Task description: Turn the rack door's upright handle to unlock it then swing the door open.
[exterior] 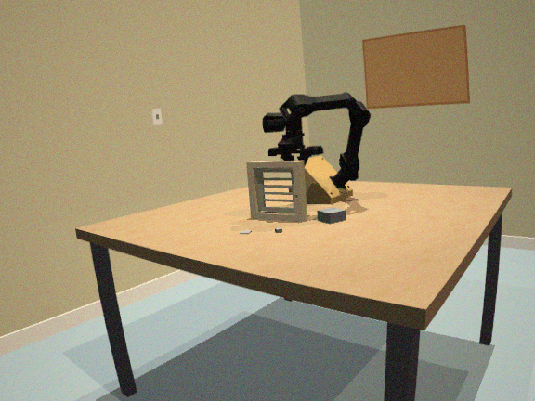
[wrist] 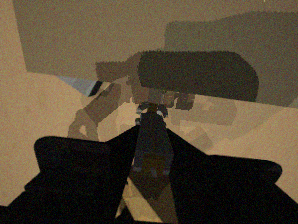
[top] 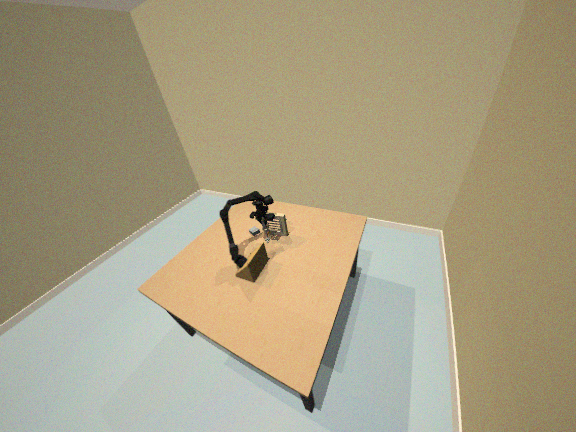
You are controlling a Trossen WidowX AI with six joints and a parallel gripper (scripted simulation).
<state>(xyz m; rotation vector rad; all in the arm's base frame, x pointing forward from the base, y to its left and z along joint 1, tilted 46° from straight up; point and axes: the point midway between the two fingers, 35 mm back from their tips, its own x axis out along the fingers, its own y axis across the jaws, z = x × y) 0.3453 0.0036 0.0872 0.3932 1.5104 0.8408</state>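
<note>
The rack frame (top: 285, 226) (exterior: 274, 163) (wrist: 60, 50) stands upright on the table. Its slatted door (top: 273, 226) (exterior: 279, 210) looks closed in the frame. The dark blue-grey handle (wrist: 153, 142) is on the door's arm side and shows between the black fingers in the wrist view. My gripper (top: 266, 237) (wrist: 151, 130) points down beside the door and is shut on the handle. In the exterior view, the frame hides the fingertips and most of the handle. How far the handle is turned cannot be told.
A grey block (top: 254, 231) (exterior: 331, 216) (wrist: 77, 85) lies near the frame's side. Two small grey pieces, one flat (exterior: 245, 232) and one cube-like (exterior: 279, 230), lie behind the frame, away from the arm. A yellow wedge (top: 255, 265) (exterior: 321, 178) stands at the arm's base.
</note>
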